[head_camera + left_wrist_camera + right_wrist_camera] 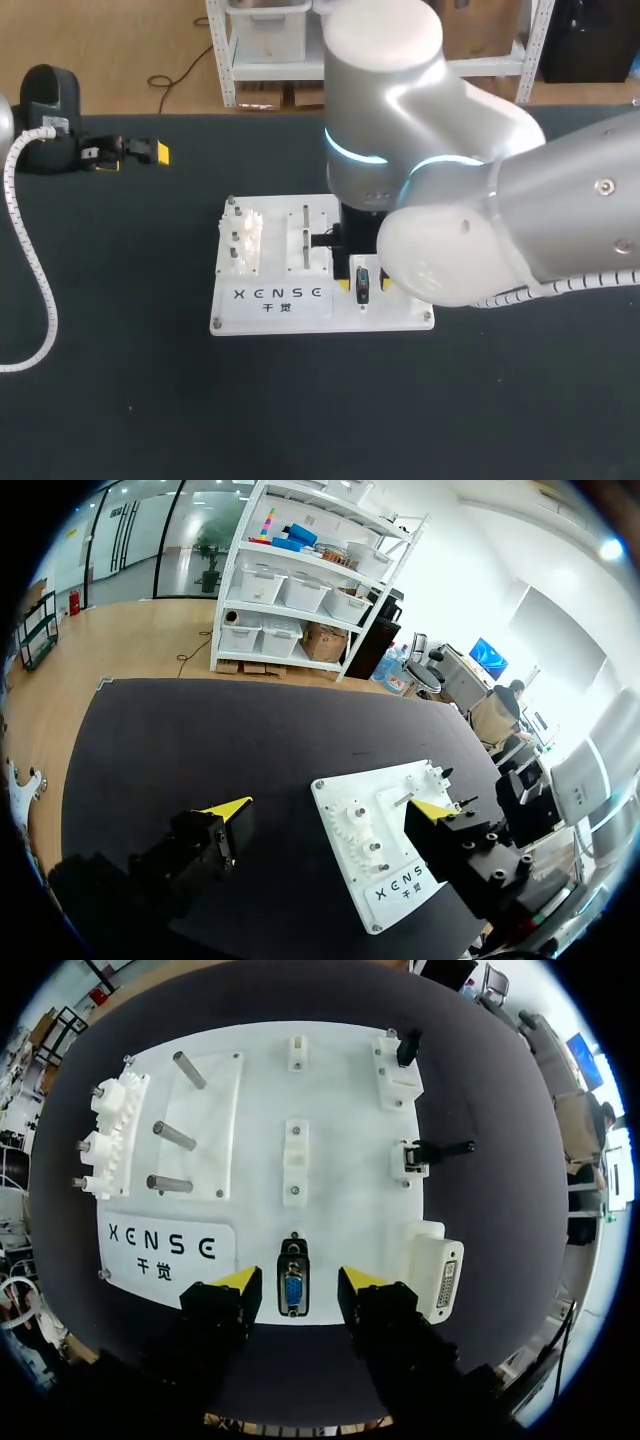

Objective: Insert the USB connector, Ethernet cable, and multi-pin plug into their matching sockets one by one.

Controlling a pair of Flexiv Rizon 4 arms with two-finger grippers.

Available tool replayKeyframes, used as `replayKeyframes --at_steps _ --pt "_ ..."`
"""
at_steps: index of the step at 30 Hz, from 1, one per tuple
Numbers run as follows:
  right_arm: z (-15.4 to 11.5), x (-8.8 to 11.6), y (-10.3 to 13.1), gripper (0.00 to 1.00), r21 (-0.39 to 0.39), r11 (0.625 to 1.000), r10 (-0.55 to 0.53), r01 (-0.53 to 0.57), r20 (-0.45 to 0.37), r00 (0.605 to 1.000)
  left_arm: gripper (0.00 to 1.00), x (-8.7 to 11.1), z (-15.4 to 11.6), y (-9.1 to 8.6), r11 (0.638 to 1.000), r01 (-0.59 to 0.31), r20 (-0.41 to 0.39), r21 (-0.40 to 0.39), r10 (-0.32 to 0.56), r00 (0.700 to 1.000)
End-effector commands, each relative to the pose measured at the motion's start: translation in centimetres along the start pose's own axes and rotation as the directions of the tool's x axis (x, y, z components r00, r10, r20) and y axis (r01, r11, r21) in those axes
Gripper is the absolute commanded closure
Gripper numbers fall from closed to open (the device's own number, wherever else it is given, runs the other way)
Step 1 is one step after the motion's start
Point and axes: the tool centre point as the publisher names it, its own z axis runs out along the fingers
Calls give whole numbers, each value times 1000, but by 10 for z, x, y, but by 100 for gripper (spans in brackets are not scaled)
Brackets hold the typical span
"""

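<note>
Head view: my right gripper (364, 287) hangs over the front edge of the white board (270, 300), yellow tips either side of the multi-pin plug (362, 278). My left gripper (132, 157) sits well off the board's far-left corner, fingers apart, nothing in it. My right arm covers the board's right half, so no sockets show here. Left wrist view: left fingers wide and empty, board ahead of them, plug not visible. Right wrist view: plug, blue face up, at the board's front edge between the right fingers with a gap on each side, so released, not gripping. Step looks like grasping the plug: centre on it, close squarely on its long sides, lift straight, keep it level for the white socket block (440, 1278) at the board's front-right corner. Small black pieces (408, 1048) along the board's right edge could be USB or Ethernet, cannot tell which.
</note>
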Motion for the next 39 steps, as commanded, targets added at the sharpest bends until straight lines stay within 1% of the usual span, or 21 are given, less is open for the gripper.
replayKeyframes --at_steps 1,8,15,16,17,18,19,20,32,37,39 --pt "6 -2 2 55 3 1000 9 -9 -7 1000 0 0 0 0 1000 0 0 0 0 1000" --pt "9 -5 0 56 7 1000 26 -26 -11 1000 0 0 0 0 1000 0 0 0 0 1000" --pt "8 -6 1 71 8 1000 18 -18 -2 1000 0 0 0 0 1000 0 0 0 0 1000" --pt "7 -5 2 74 8 1000 16 -16 1 1000 0 0 0 0 1000 0 0 0 0 1000" --pt "7 -4 2 79 8 1000 14 -14 3 1000 0 0 0 0 1000 0 0 0 0 1000" --pt "7 -4 2 87 9 1000 13 -13 5 1000 0 0 0 0 1000 0 0 0 0 1000" --pt "7 -4 2 98 9 1000 13 -13 7 1000 0 0 0 0 1000 0 0 0 0 1000" --pt "7 -4 2 100 9 1000 11 -11 9 1000 0 0 0 0 1000 0 0 0 0 1000" --pt "-9 -4 -3 100 1 1000 15 -15 62 998 0 0 0 0 1000 0 0 0 0 1000" --pt "-30 -5 -8 100 -15 999 35 -34 104 994 0 0 0 0 1000 0 0 0 0 1000" --pt "-40 -5 -12 100 -4 999 38 -38 124 992 0 0 0 0 1000 0 0 0 0 1000"
